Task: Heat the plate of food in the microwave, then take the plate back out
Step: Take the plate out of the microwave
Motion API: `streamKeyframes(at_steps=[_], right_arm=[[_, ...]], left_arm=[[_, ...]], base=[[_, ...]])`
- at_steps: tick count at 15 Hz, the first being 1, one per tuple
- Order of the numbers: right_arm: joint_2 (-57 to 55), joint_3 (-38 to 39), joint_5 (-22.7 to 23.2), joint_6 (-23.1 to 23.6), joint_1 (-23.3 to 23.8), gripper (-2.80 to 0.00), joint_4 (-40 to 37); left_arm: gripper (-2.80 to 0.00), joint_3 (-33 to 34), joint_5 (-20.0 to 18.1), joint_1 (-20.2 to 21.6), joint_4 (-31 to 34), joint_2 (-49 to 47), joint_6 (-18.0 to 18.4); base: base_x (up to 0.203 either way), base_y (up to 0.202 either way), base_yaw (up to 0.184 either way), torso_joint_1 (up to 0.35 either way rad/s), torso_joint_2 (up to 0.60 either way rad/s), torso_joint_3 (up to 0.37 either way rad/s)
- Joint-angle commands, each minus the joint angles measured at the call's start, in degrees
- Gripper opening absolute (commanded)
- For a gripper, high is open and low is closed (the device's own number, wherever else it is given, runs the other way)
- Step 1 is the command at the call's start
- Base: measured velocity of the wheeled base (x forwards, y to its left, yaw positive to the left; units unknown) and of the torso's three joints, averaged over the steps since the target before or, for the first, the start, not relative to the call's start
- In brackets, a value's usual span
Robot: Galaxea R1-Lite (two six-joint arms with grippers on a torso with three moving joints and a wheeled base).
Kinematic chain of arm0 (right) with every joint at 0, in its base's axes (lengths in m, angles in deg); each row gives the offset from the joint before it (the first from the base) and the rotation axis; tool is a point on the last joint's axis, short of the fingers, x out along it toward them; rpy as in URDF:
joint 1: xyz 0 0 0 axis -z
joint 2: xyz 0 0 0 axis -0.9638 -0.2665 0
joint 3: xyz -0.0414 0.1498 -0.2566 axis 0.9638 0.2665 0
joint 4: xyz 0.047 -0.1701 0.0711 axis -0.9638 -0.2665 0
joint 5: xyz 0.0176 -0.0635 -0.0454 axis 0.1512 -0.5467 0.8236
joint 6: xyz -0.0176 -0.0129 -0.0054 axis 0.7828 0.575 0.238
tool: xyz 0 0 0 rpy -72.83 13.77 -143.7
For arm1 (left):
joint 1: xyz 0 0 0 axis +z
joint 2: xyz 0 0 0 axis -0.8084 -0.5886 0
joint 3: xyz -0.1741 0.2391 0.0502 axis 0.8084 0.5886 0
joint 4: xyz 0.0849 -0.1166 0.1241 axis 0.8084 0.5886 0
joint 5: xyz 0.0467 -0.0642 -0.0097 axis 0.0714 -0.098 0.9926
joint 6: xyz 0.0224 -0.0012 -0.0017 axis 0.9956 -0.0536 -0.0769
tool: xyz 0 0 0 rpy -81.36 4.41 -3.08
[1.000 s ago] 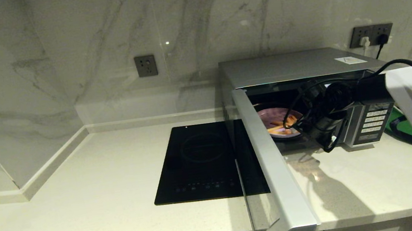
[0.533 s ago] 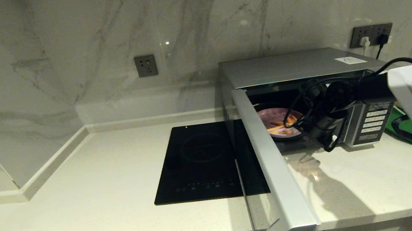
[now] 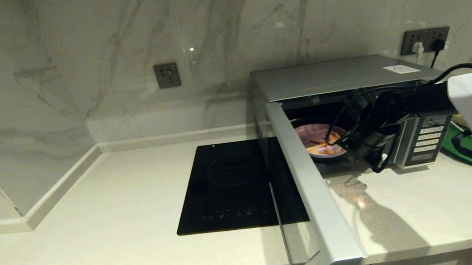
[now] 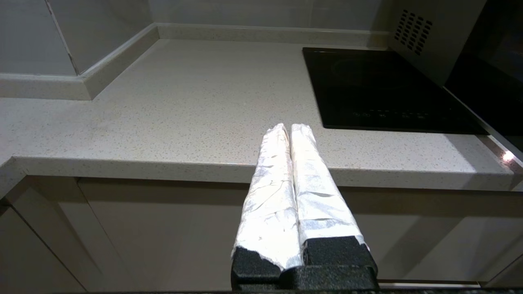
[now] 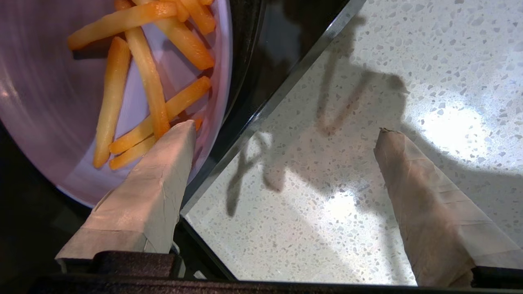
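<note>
Head view has the microwave (image 3: 338, 75) sitting toward the back right of the counter (image 3: 94, 233), door (image 3: 312, 195) swung wide open so it sticks out past the counter's front edge. Inside the dark cavity you can see the plate of food (image 3: 317, 140), lilac with some orange-yellow sticks on it, resting on the floor of the oven close to the opening. Black button panel (image 3: 425, 146) is on the microwave's right end.

Right gripper (image 3: 347, 147) is reaching in from the right, hanging at the mouth of the cavity just beside the plate's near rim. From the right wrist view its two taped fingers (image 5: 155, 192) are spread wide apart with nothing between them; one finger sits over the plate's rim (image 5: 222, 81), the other over the speckled counter just outside the oven's sill. Can't tell if the first one actually touches the plate.

Left gripper (image 4: 291, 130) is parked above counter height in front of the counter's front edge, foil-wrapped fingers pressed together, empty.

Other stuff: flat black induction cooktop (image 3: 236, 182) set into the counter just left of the microwave, a green tray (image 3: 465, 145) at the counter's right edge behind the arm, and wall sockets (image 3: 426, 40) on the marble backsplash.
</note>
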State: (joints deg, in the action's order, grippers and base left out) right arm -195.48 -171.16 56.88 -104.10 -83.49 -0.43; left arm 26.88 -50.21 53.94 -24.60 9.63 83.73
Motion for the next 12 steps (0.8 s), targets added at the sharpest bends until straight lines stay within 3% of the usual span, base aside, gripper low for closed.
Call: streamKeyframes(at_steps=[1, 12], right_arm=[[-0.5, 0.0, 0.1, -0.4, 0.0, 0.0, -0.2], [-1.2, -0.4, 0.0, -1.1, 0.0, 0.0, -0.2]], left_arm=[[-2.8, 0.0, 0.0, 0.0, -0.1, 0.0, -0.1], [-2.8, 0.0, 0.0, 0.0, 0.0, 0.0, -0.1]], base=[[0.0, 0.0, 0.0, 0.0, 0.0, 0.0], [0.0, 0.0, 0.0, 0.0, 0.0, 0.0]])
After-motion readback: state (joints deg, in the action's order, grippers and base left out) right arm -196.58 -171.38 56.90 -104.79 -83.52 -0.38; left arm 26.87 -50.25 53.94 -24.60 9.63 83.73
